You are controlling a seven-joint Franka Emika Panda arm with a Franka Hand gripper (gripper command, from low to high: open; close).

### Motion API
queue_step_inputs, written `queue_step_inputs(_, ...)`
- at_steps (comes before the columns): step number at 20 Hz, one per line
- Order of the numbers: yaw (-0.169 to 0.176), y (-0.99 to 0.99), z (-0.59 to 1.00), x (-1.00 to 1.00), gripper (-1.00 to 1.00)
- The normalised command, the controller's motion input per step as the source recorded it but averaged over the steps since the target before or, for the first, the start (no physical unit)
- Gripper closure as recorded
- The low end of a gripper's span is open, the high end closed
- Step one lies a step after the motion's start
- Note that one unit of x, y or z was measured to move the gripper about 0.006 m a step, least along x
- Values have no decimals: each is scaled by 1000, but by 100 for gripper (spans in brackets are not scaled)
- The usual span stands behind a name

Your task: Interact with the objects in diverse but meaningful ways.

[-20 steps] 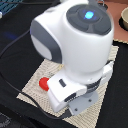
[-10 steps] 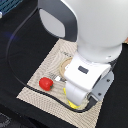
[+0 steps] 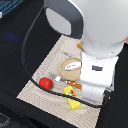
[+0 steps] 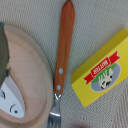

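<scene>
A red tomato (image 3: 46,82) lies on the beige mat (image 3: 37,92) toward the exterior view's left. Beside it is the yellow packet with a red label (image 3: 72,98), which also fills one side of the wrist view (image 4: 98,75). A white fish (image 3: 71,65) rests on a round wooden plate (image 3: 64,71); the wrist view catches that plate's rim (image 4: 30,60) and part of the fish (image 4: 10,97). An orange-brown piece (image 3: 79,45), perhaps the bread loaf, peeks out behind the arm. My white hand (image 3: 94,80) hangs over the mat by the plate, and a dark finger shows at the wrist view's left edge.
A wooden-handled fork (image 4: 62,50) lies between the plate and the packet, its tines just showing in the exterior view (image 3: 56,78). Black tabletop (image 3: 20,30) surrounds the mat. A black cable (image 3: 25,52) loops over the exterior view's left side. The big arm body (image 3: 95,25) blocks the right.
The arm has shifted toward the exterior view's right and back, uncovering first the yellow packet and then the plate with the fish. The tomato has stayed put.
</scene>
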Motion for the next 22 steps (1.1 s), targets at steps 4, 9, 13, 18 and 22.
queue_step_inputs(4, 56, 733, 16, -545, -100)
queue_step_inputs(9, 47, 705, -1, -587, -100)
queue_step_inputs(13, 33, 461, -78, -867, -100)
queue_step_inputs(18, 28, 375, -151, -923, -100)
queue_step_inputs(22, 30, 289, -332, -924, -100)
